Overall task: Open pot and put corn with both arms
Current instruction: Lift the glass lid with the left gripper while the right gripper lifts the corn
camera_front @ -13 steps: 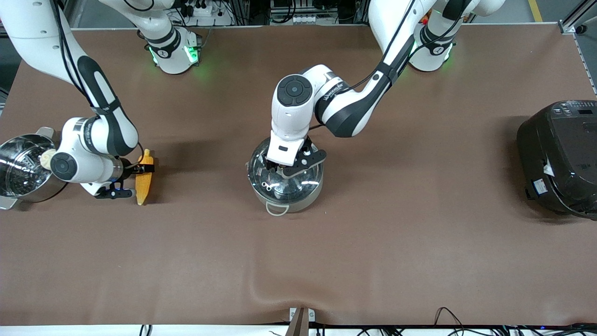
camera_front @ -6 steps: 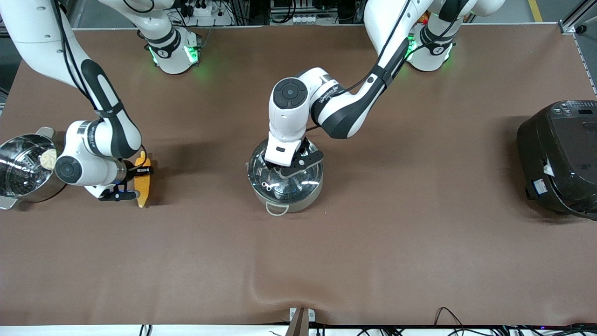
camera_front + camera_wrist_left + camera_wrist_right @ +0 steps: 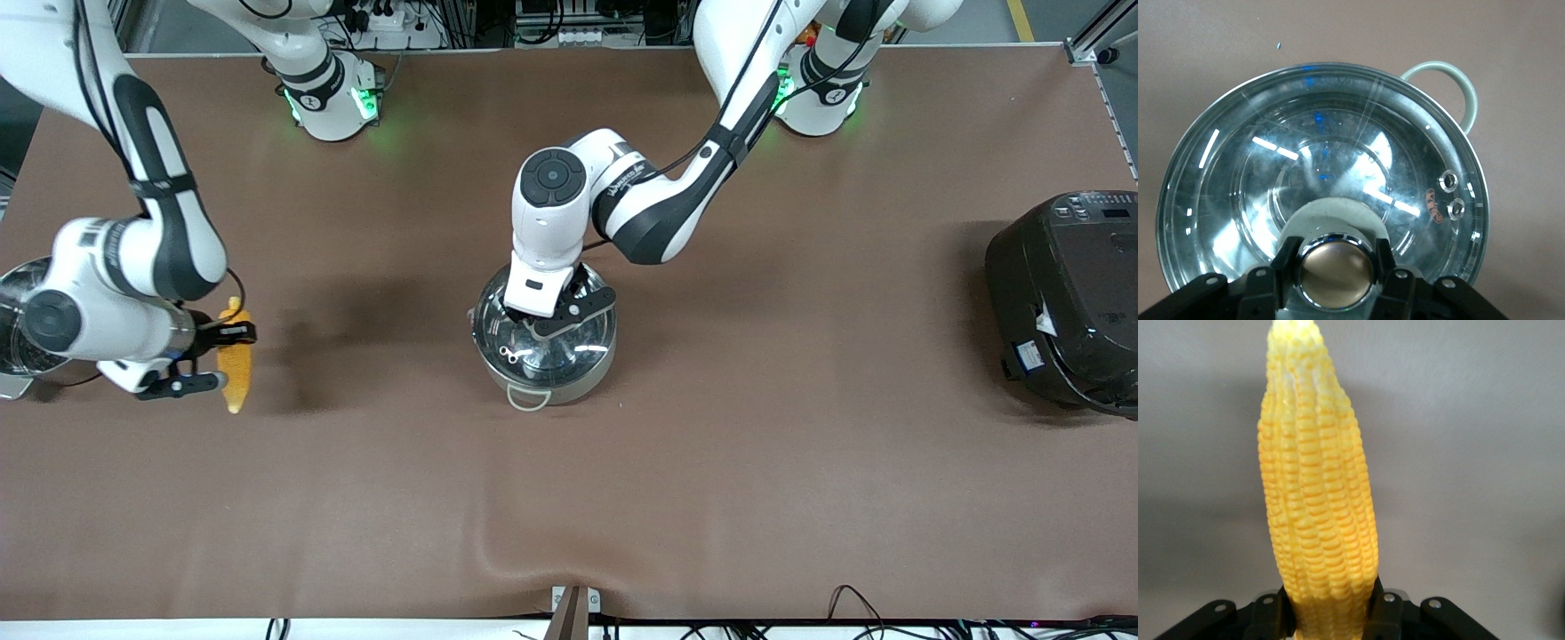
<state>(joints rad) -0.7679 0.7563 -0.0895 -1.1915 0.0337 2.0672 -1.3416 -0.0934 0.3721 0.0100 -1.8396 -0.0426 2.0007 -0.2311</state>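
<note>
The steel pot [image 3: 544,378] stands mid-table with its domed glass lid [image 3: 569,342] on; it also shows in the left wrist view [image 3: 1318,167]. My left gripper [image 3: 540,318] sits over the lid, shut on the copper-coloured knob [image 3: 1336,272]. One pale loop handle [image 3: 527,397] faces the front camera. My right gripper [image 3: 233,334] is shut on the thick end of the yellow corn [image 3: 236,366] and holds it in the air over the table's right-arm end. In the right wrist view the corn [image 3: 1315,500] points away from the gripper [image 3: 1331,617], pale tip farthest.
A steel pot with a perforated insert [image 3: 20,351] stands at the right arm's end, mostly hidden by that arm. A big black electric cooker [image 3: 1067,298] stands at the left arm's end. The brown cloth [image 3: 711,462] bulges near the front edge.
My right gripper has lifted the corn off the table and carried it up and toward the table's right-arm end. My left gripper has closed on the lid knob.
</note>
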